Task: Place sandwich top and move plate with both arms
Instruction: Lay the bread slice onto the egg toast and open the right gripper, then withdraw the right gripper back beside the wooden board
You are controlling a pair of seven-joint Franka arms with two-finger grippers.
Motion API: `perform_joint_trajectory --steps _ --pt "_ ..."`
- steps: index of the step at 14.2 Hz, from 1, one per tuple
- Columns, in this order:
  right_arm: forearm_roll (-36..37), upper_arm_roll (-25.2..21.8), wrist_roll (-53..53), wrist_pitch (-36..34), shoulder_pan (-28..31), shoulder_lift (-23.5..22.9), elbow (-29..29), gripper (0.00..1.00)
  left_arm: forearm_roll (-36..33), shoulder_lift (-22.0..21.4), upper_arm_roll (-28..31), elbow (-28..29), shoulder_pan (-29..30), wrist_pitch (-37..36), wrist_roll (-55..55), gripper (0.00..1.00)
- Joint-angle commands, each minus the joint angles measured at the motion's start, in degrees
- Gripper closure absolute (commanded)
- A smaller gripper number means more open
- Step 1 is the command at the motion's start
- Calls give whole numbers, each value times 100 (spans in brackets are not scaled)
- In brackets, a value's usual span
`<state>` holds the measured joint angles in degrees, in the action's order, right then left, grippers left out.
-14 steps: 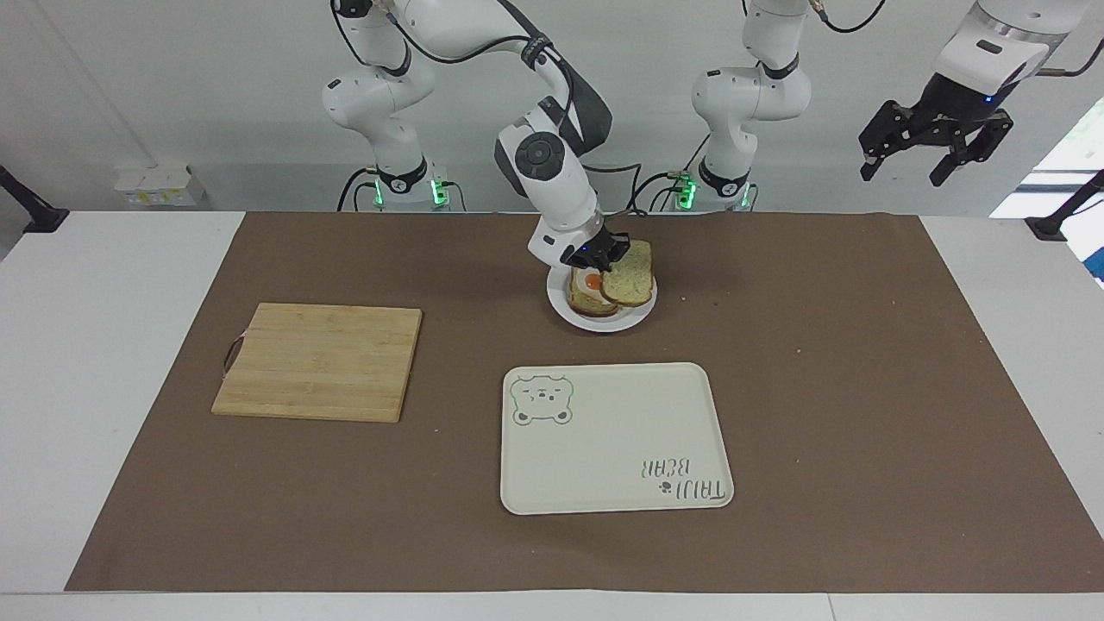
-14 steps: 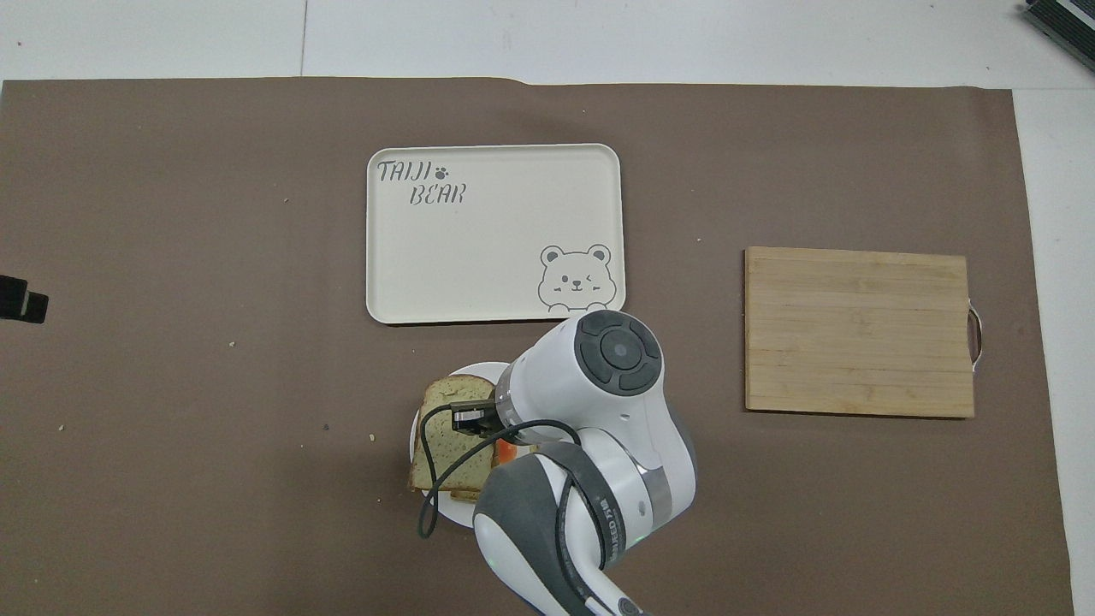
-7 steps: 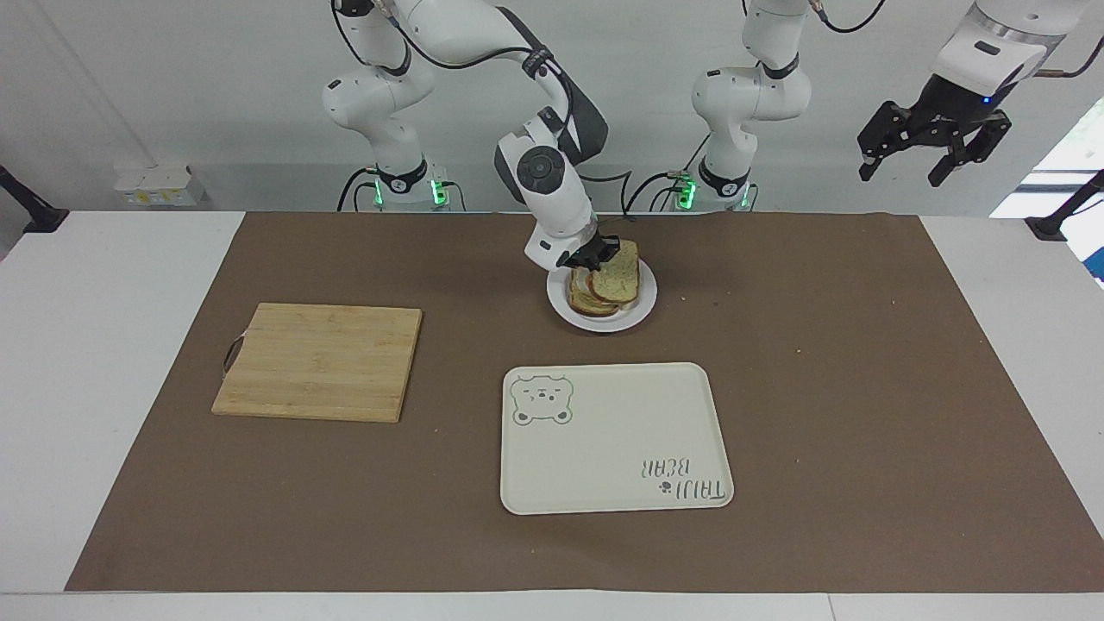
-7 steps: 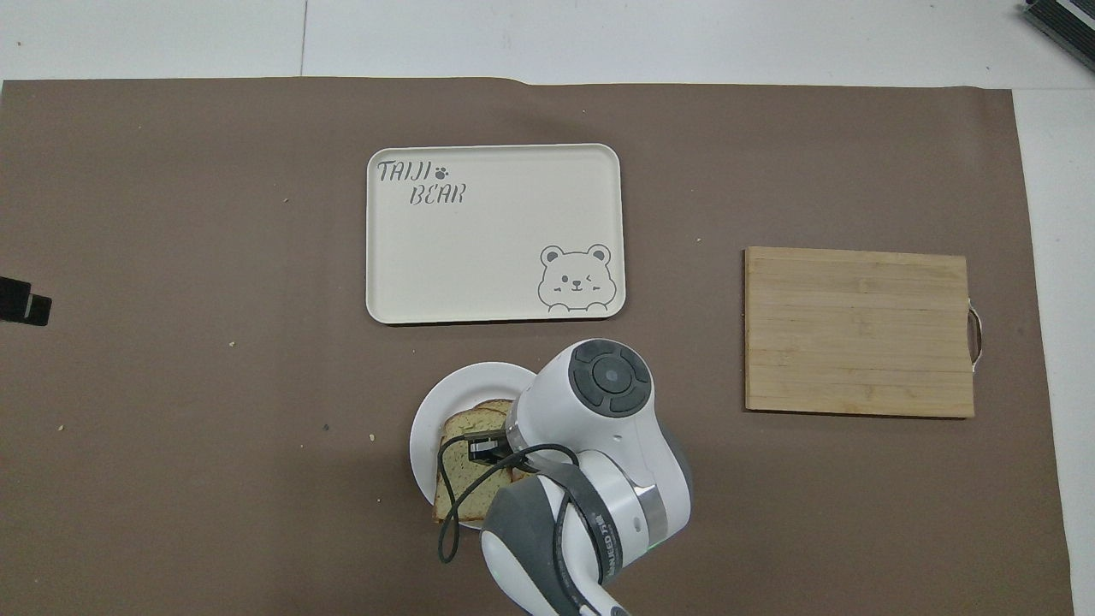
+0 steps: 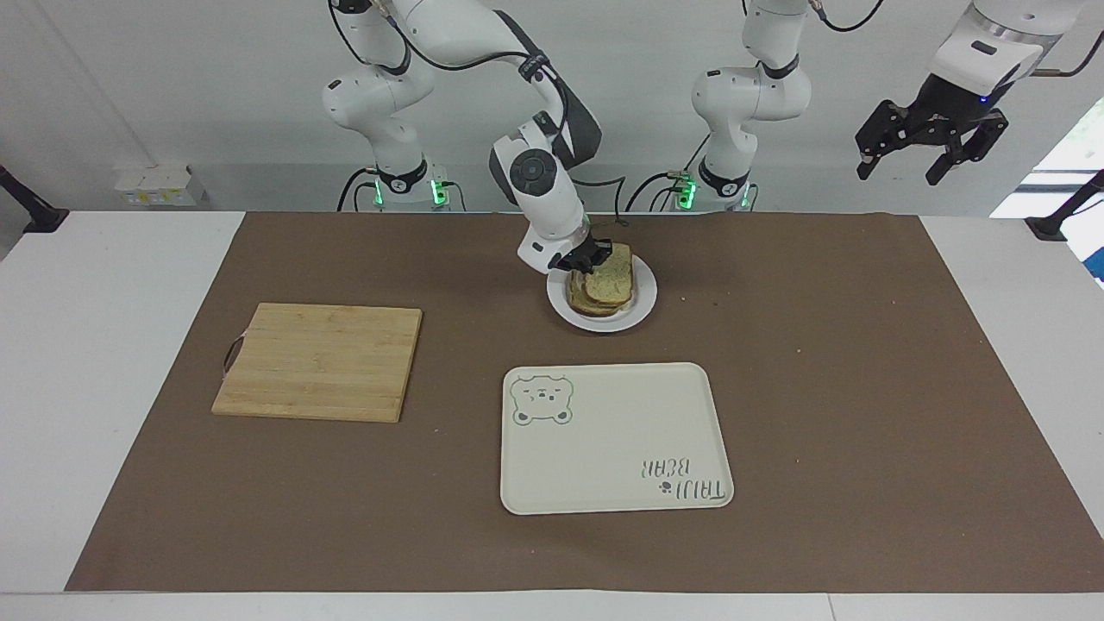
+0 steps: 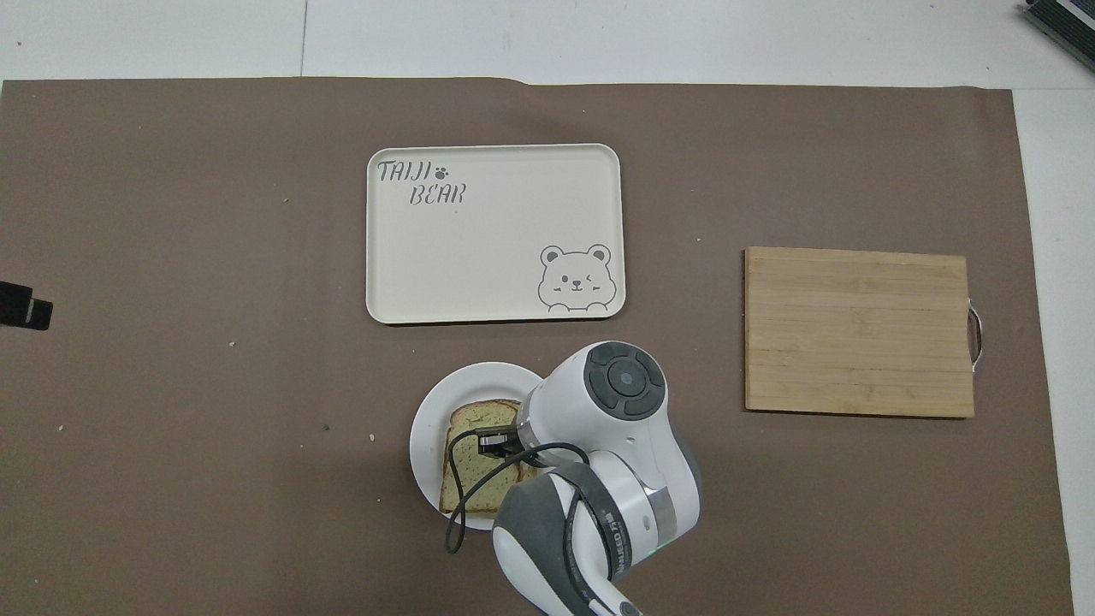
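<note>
Facing view showed you the right tool (image 5: 598, 256) down at the plate (image 5: 640, 309), its fingertips closed on the edge of the sandwich top (image 5: 613, 278) that lay nearest the robots. Under that tool the sandwich top sat almost flat on the lower slice (image 5: 583, 304), whose brown crust peeked out just below it, and both rested on the plate, nearer the robots than the cream tray (image 5: 614, 435).

From overhead you saw the right arm's white wrist covering part of the plate (image 6: 428, 428), with the speckled sandwich top (image 6: 472, 475) showing beside it and the right tool (image 6: 494, 442) sitting at the slice's edge. Out from that tool, farther from the robots, lay the cream tray (image 6: 479, 248) with its bear drawing and lettering. Toward the right arm's end of the counter (image 6: 171, 428) lay the wooden cutting board (image 6: 858, 331), well apart from the tool.

Your left tool (image 5: 930, 148) hung high in the air off the left arm's end of the brown mat, waiting, its fingers spread wide and holding nothing. In the overhead view only its dark tip (image 6: 24, 306) showed at the picture's edge.
</note>
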<state>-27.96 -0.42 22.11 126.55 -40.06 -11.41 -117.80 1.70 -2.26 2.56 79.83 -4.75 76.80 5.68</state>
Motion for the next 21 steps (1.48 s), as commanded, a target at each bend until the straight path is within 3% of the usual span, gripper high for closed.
perform_joint_trajectory --steps 1,7,13,18,21 --pt "36 -2 -180 28 121 77 20 0 24 -152 -19 165 1 10 -76 0" --pt "677 -37 -198 -147 481 560 160 0 24 -152 -19 173 1 10 -76 0" --pt "1881 -38 -216 -1683 1192 833 1152 0 32 -152 -19 173 -35 10 -76 0" --pt "1909 -55 -874 -2704 1930 1350 1197 0 32 -143 -10 156 -8 28 -41 0" --pt "1944 -55 -910 -2846 2685 1624 1206 0 32 -143 -19 156 -8 28 -23 0"
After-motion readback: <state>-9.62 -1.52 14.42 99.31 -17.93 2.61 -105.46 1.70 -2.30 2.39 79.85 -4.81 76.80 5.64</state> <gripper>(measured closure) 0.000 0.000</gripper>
